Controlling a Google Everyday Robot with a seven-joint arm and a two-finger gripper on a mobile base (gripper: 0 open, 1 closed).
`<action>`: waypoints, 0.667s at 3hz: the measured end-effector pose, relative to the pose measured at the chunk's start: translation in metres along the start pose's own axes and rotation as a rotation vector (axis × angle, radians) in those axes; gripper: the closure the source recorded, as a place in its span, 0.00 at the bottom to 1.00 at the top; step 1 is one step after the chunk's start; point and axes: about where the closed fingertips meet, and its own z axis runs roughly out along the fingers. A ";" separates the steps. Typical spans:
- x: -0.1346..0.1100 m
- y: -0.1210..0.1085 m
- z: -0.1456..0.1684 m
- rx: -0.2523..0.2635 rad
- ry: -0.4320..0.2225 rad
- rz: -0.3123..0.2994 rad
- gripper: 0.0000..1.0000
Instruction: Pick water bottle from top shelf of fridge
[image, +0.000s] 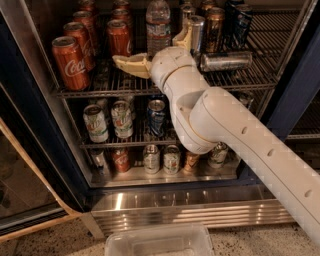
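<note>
The water bottle (158, 22) stands upright on the top shelf (100, 86) of the fridge (45, 140), between red cola cans and a slim silver can. My gripper (156, 50) is open at the shelf's front, just below and in front of the bottle. One tan finger (131, 64) reaches left of the bottle; the other finger (183, 38) rises to its right, against the silver can. The bottle sits in the gap between them, its lower part hidden by my wrist.
Red cola cans (70, 61) fill the shelf's left. A slim silver can (196, 31) stands right of the bottle; another silver can (226, 61) lies on its side. Lower racks hold several cans (156, 116). A clear plastic bin (159, 241) sits on the floor below.
</note>
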 end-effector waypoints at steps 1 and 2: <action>-0.006 -0.006 0.000 0.029 0.018 0.012 0.00; -0.011 -0.009 0.002 0.032 0.058 0.026 0.19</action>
